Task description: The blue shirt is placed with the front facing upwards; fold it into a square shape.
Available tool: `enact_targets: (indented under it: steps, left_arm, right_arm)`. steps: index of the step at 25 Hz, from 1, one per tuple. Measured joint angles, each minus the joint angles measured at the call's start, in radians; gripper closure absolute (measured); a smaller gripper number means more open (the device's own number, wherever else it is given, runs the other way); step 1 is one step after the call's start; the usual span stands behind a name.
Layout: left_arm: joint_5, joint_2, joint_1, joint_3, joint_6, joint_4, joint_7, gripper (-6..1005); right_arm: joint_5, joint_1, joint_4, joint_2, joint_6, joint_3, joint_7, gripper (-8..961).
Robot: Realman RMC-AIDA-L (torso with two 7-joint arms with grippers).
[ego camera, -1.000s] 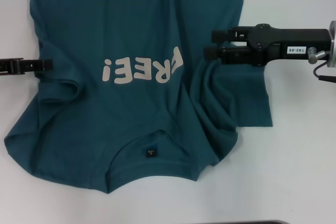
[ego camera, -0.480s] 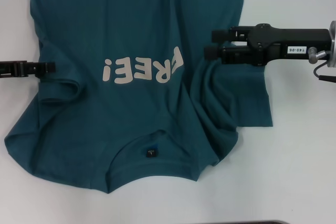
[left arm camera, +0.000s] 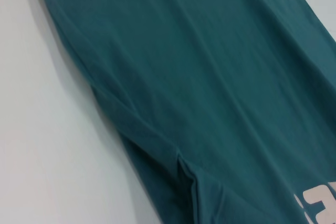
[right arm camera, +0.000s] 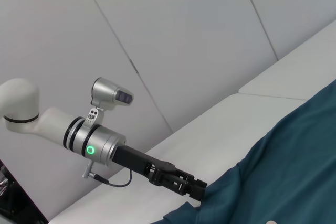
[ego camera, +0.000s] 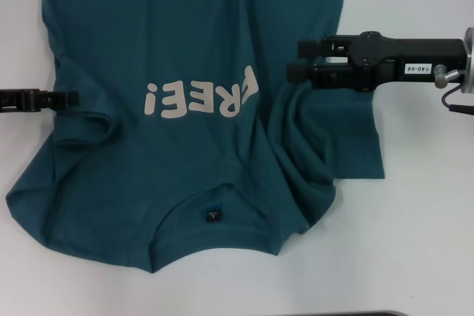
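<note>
The blue shirt (ego camera: 185, 57) lies front-up on the white table (ego camera: 415, 242), its long axis running near to far, collar at the near edge and hem far off. Pale "FREE" lettering (ego camera: 204, 96) crosses the chest; the right sleeve is bunched into folds. The left gripper (ego camera: 70, 98) sits at the shirt's left edge, the right gripper (ego camera: 295, 61) over the right sleeve. Only the left has visibly moved since a moment ago. Neither is clamped.

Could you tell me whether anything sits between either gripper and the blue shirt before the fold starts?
Nothing visible does. The left gripper is already at the sleeve edge of the blue shirt, and the right gripper is over the bunched sleeve on the other side. Only bare white table surrounds the fabric.
</note>
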State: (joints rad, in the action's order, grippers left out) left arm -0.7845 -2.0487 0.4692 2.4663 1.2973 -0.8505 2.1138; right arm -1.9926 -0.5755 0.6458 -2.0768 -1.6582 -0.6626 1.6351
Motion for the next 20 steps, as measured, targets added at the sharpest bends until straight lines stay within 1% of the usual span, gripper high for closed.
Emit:
enact_targets:
  steps: [1,2,7,11,18,20]
  left_arm:
    - [0.000,0.000,0.000,0.000,0.000,0.000,0.000,356]
    - [0.020,-0.009,0.001,-0.001,-0.002,-0.011,0.002,367]
    - [0.030,-0.019,0.001,0.004,-0.006,-0.039,0.007,422]
    - [0.033,-0.022,0.004,0.000,-0.006,-0.045,0.006,505]
    - [0.037,-0.021,0.012,-0.001,-0.008,-0.038,0.002,650]
    - [0.037,-0.021,0.013,-0.001,-0.008,-0.038,0.002,742]
  right_arm:
    - [0.000,0.000,0.000,0.000,0.000,0.000,0.000,193]
    - [0.000,0.000,0.000,0.000,0.000,0.000,0.000,193]
    - [0.000,0.000,0.000,0.000,0.000,0.000,0.000,193]
    - [0.001,0.000,0.000,0.000,0.000,0.000,0.000,193]
    - [0.002,0.000,0.000,0.000,0.007,0.001,0.000,193]
    - [0.002,0.000,0.000,0.000,0.007,0.002,0.000,194]
